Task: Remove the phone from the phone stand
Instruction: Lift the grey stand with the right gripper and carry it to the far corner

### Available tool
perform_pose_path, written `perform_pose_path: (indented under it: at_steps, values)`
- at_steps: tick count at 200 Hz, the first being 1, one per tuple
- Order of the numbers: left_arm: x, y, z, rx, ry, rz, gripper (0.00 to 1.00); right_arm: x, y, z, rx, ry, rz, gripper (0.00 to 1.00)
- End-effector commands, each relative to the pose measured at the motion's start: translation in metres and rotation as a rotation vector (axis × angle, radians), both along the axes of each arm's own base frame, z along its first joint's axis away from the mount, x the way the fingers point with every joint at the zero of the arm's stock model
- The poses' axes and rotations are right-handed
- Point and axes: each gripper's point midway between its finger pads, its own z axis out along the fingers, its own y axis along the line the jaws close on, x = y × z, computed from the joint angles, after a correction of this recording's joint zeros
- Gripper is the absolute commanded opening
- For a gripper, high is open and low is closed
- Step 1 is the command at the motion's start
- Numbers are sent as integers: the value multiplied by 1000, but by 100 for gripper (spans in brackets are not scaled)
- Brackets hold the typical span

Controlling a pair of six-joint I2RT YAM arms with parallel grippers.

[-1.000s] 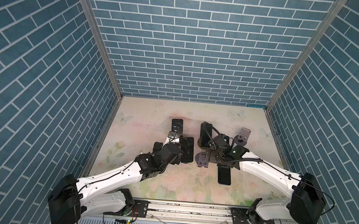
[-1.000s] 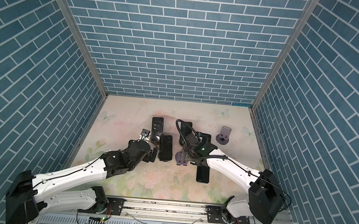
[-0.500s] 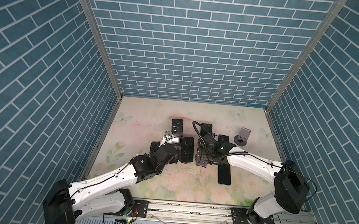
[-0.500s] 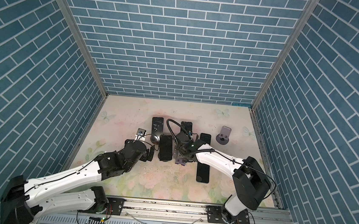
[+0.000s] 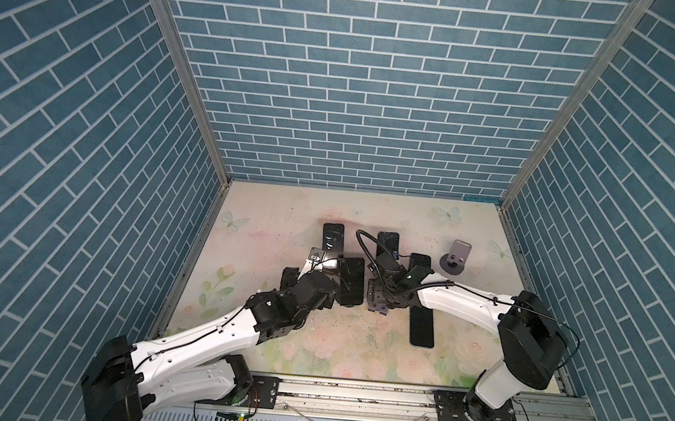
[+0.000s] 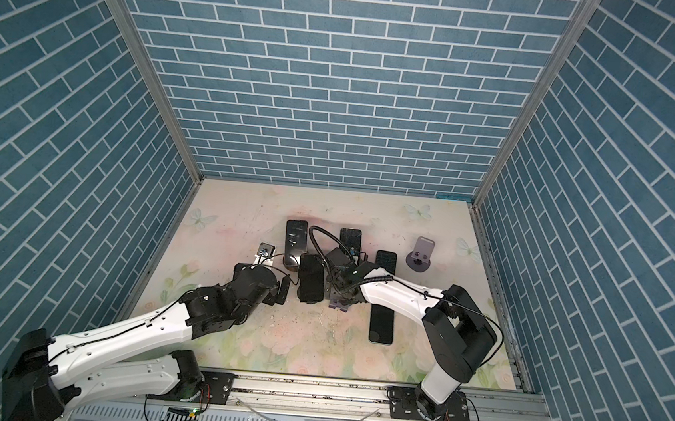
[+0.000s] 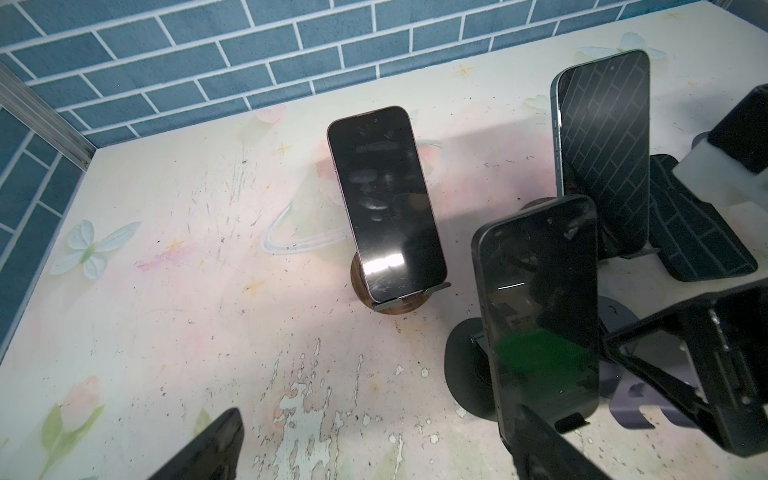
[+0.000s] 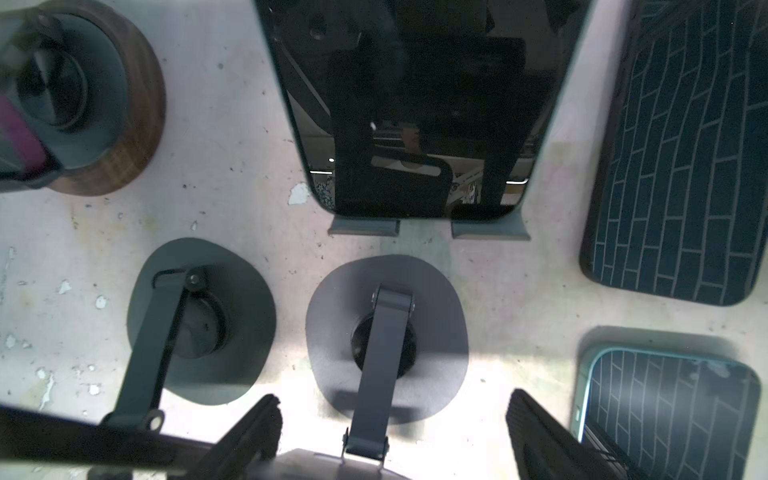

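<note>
Right tool (image 8: 390, 399) swung in over centre purplish stand (image 8: 332, 324), jaws apart, possibly bracing it; left tool (image 7: 380, 419) spread beside near phone (image 7: 540, 311), lift not begun.

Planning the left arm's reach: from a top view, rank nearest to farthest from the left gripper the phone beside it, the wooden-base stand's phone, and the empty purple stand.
From the left gripper, in a top view:
1. phone beside it: propped on its stand, just to the gripper's right.
2. wooden-base stand's phone: farther back, slightly right.
3. empty purple stand: far right.
</note>
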Motion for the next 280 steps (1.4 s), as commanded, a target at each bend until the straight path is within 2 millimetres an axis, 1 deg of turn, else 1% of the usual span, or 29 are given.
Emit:
perform_pose_path:
  at_steps: [1, 15, 21, 57, 75, 93, 115, 142, 152, 170, 187, 189, 191, 213, 233, 250, 280]
  values:
    - [-2, 3, -8, 37, 12, 6, 100, 4, 7, 7, 24, -9, -42, 81]
    - [-1, 3, -8, 40, 14, 6, 100, 3, 6, 5, 25, -1, -46, 69]
    - [-1, 3, -8, 39, 14, 6, 100, 2, 5, 4, 24, 2, -47, 66]
    - [-1, 0, -10, 36, 23, 0, 100, -1, 3, 4, 20, 6, -40, 55]
    - [-1, -1, -10, 36, 25, -1, 100, -1, 2, 7, 19, -2, -27, 54]
    - [-1, -1, -11, 37, 28, -1, 100, 1, 3, 15, 30, -24, -13, 53]
    - [-1, -1, -10, 37, 29, -1, 100, 5, 0, 34, 35, -71, -2, 53]
    - [-2, -3, -11, 35, 38, -15, 100, 10, -14, 57, 16, -127, -11, 53]
    - [-2, -4, -11, 35, 39, -16, 100, 13, -22, 63, 14, -138, -25, 53]
    - [-3, -3, -13, 43, 45, -16, 100, 17, -42, 70, 3, -153, -61, 53]
    - [-3, -2, -16, 58, 53, -16, 100, 21, -68, 75, -18, -168, -108, 53]
    - [-1, -5, -10, 45, 43, -17, 100, 22, -72, 75, -20, -168, -114, 53]
    - [0, -6, -8, 42, 41, -17, 100, 23, -75, 76, -22, -171, -122, 53]
    - [0, -7, -8, 46, 48, -20, 100, 25, -111, 79, -47, -181, -189, 53]
    - [1, -9, -9, 43, 50, -24, 100, 25, -140, 76, -73, -177, -244, 54]
    - [1, -11, -8, 38, 50, -26, 100, 25, -161, 68, -98, -161, -281, 54]
    - [1, -12, -8, 36, 54, -28, 100, 23, -190, 53, -145, -121, -333, 54]
